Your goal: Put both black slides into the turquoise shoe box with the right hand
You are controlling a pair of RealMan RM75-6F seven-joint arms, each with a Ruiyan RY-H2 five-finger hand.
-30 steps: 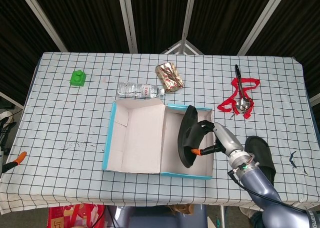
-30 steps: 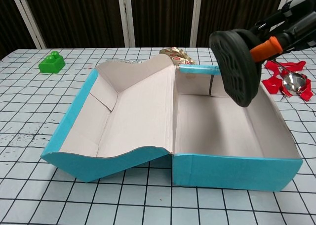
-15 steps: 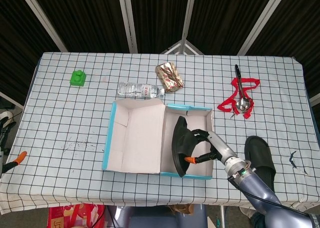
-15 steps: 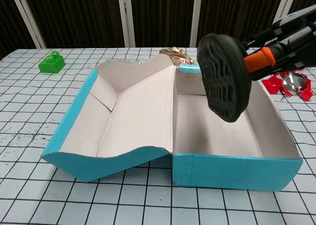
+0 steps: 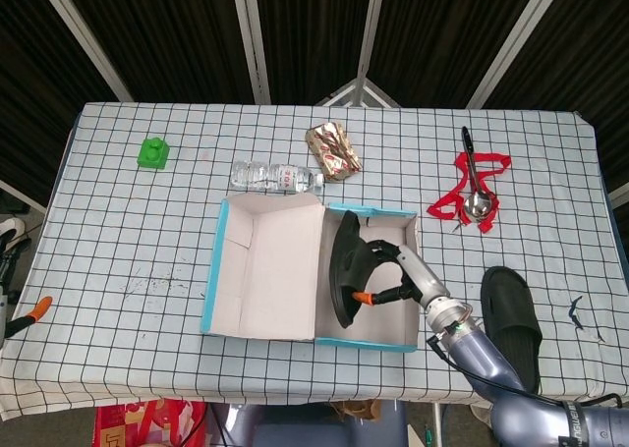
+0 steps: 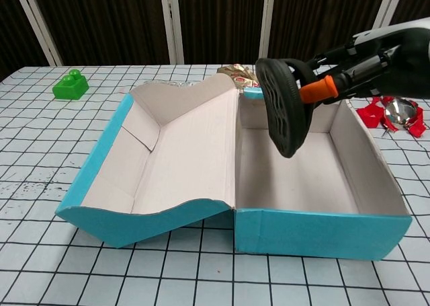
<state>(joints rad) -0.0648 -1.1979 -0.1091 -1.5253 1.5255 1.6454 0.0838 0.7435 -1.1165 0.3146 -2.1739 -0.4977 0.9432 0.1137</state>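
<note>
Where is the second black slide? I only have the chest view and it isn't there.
Observer: The second black slide lies flat on the table, right of the turquoise shoe box, near the front edge.
Operator: Am I lined up for the drop?
Observer: From the head view, yes. The right hand holds the held slide on edge over the box's left end, beside the open lid.

One black slide point(image 6: 285, 104) is up on edge, ridged sole facing left, over the right half of the open turquoise shoe box point(image 6: 322, 233) mid-frame. The other black slide point(image 5: 511, 321) lies flat on the table at lower right, outside the box.
</note>
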